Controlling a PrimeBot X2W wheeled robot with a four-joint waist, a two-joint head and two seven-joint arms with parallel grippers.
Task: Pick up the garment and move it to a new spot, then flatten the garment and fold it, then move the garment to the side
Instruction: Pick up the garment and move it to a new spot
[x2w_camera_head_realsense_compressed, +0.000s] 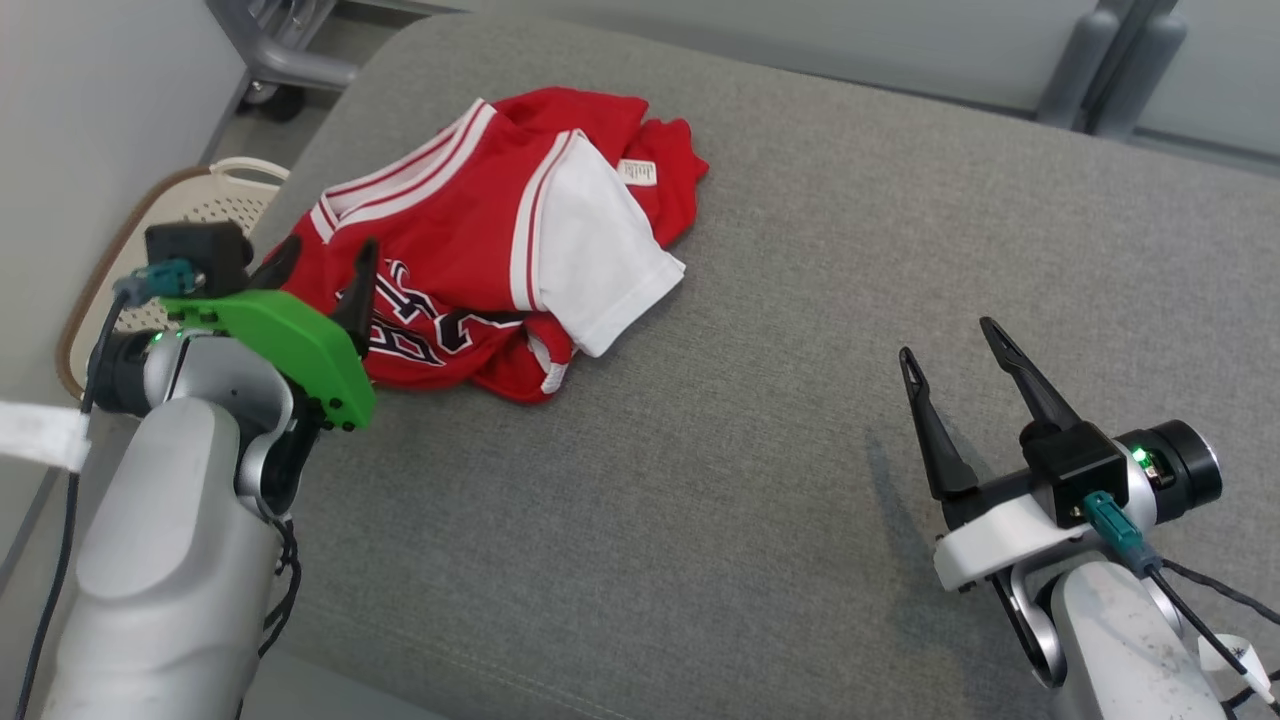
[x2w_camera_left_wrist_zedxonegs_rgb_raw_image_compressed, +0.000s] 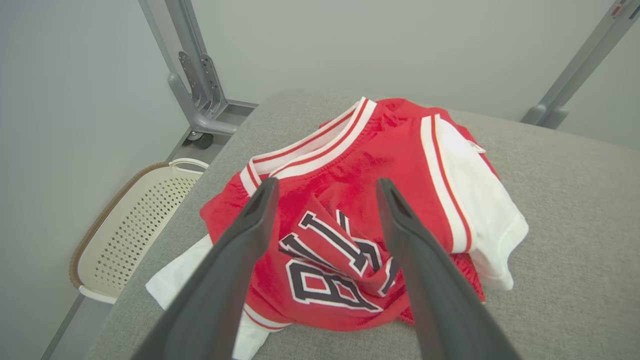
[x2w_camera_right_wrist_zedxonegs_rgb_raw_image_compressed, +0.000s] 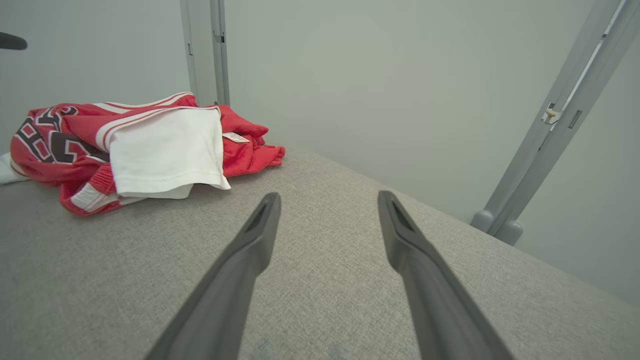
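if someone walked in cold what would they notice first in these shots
The crumpled red jersey, with white sleeves and black lettering, grabs the eye at the far left of the grey padded surface. Next is the left gripper, open, with a bright green wrist mount, poised at the jersey's near edge. The right gripper sits open at the lower right.

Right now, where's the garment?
In the head view the red-and-white garment lies crumpled at the upper left of the grey cushion, directly ahead of the open left gripper, with the cream basket on the floor beyond that edge.
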